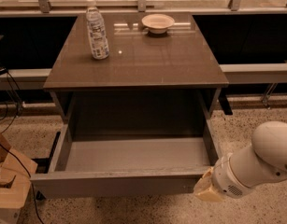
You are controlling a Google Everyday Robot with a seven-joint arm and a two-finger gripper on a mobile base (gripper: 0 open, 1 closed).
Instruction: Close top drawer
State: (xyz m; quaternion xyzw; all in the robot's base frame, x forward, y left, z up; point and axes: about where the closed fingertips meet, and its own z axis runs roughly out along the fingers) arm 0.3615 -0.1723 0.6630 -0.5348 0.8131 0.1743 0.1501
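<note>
The top drawer [133, 155] is pulled wide open from under the grey table top. Its pale grey inside holds nothing and its flat front panel [115, 185] faces me near the bottom of the view. My gripper [204, 189] is at the right end of that front panel, low in the view, at the end of the white arm [260, 160]. The gripper sits right against the panel's right corner.
A water bottle [96, 30] and a white bowl [157, 23] stand on the table top [138, 55]. Cardboard boxes [7, 185] and cables lie at the left. A metal rail runs behind the table. Speckled floor lies at the right.
</note>
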